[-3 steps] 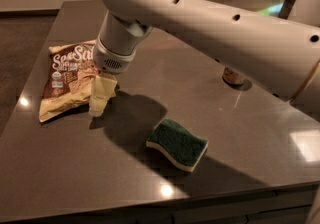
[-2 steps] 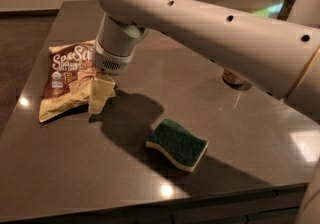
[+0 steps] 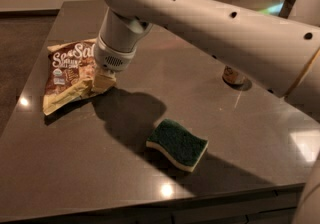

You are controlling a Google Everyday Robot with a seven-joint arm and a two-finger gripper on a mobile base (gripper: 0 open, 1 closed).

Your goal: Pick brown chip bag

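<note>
Cream gripper (image 3: 102,80) sits low at the right side of the brown chip bag (image 3: 67,75), touching it. Whether it grips the bag cannot be told. White letters on the bag read "Sea Sa"; the arm (image 3: 215,23) hides the rest. The bag lies on the left of the dark table (image 3: 100,178), its near edge lifted. Its long side runs from far to near-left. A green-topped sponge (image 3: 177,144) lies well apart.
</note>
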